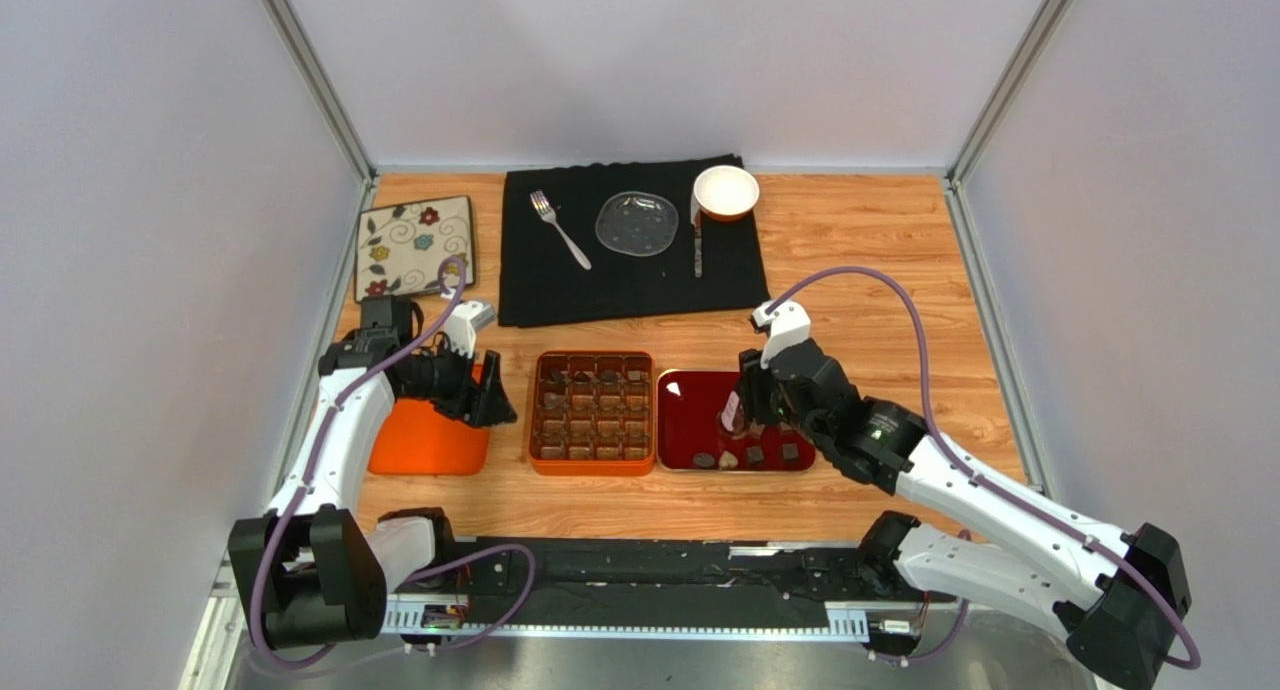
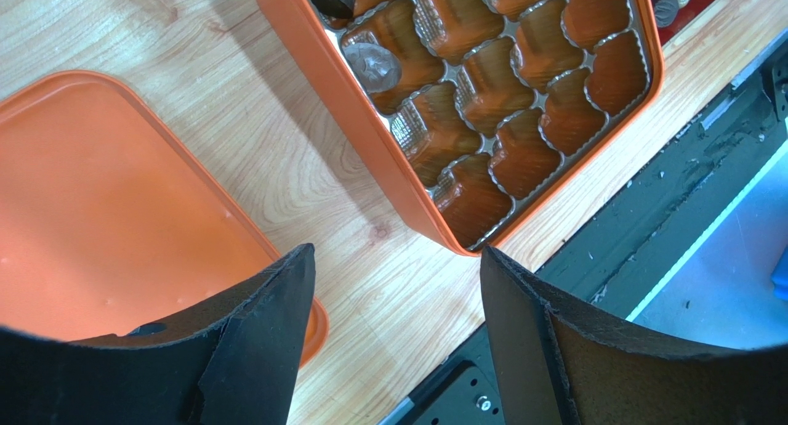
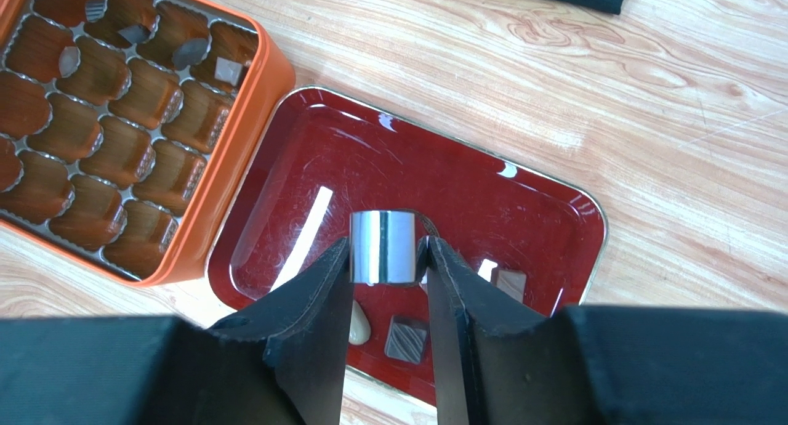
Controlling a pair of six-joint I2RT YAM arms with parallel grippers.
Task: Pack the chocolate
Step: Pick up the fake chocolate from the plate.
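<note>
Begin at your left. The orange lid (image 2: 120, 212) lies flat on the worktop (image 2: 250, 148), at 9 o'clock from the orange box (image 3: 239, 157). The box therefore stands open for filling, and the lid waits within reach of the left arm. The left pincer (image 2: 396, 259) hangs released, its jaws wide with nothing between them, over the bare wood between lid and box. I judge that it is kept there so as not to cover the compartments. Its wrist view cuts off the far rows of the box, so there you see only one pale round piece (image 2: 373, 66) and the edge of a dark one.

In the middle, most compartments of the box are empty. A few pieces of chocolate (image 3: 190, 52) sit along its 12 o'clock side. By my judgement the packing is only at its beginning.

Just beside the box, at 3 o'clock, stands the red tray (image 3: 305, 166), which serves as the supply. The right pincer (image 3: 386, 259) is clenched on a shiny round piece (image 3: 384, 236). It holds the piece by the curved side with the flat face turned sideways. A few loose pieces lie in the tray toward 6 o'clock, among them a dark square one (image 3: 405, 339).

Please note what you cannot see. The fingers hide the underside of the held piece, but it is lifted clear of the tray. I also cannot tell whether its silver look is foil or only gloss. In the top view the right arm covers part of the tray.
</note>
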